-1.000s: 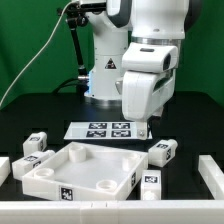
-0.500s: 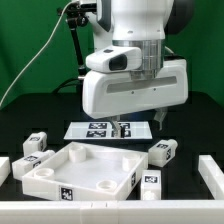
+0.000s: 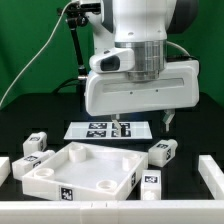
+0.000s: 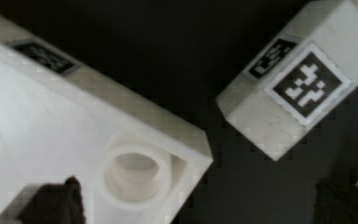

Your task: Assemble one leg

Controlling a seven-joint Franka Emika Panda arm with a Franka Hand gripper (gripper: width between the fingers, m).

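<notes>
The leg [image 3: 163, 151] lies on the table [image 3: 195, 146] at the exterior view's right, just beside the far right corner of the panel [image 3: 85, 160], with a tagged face turned toward the camera and nothing holding it. A second leg [image 3: 150, 181] lies nearer the camera on the same side, close against the panel's right edge. A third leg [image 3: 37, 143] and a fourth leg [image 3: 29, 165] lie at the panel's left side. The panel is flat, white and rimmed, with round holes near its corners. Behind it the marker board [image 3: 90, 129] lies flat on the table. Above the panel's right part hangs the tool [image 3: 140, 124], released: its fingers [image 3: 168, 120] stand wide apart with nothing between them, well above the leg and off to its left. The white arm [image 3: 145, 25] rises behind. In the wrist view what looks to be the same leg [image 4: 297, 90] shows a tag face up and lies apart from the panel's corner [image 4: 69, 130], which bears a round hole; a dark strip of table runs between them
</notes>
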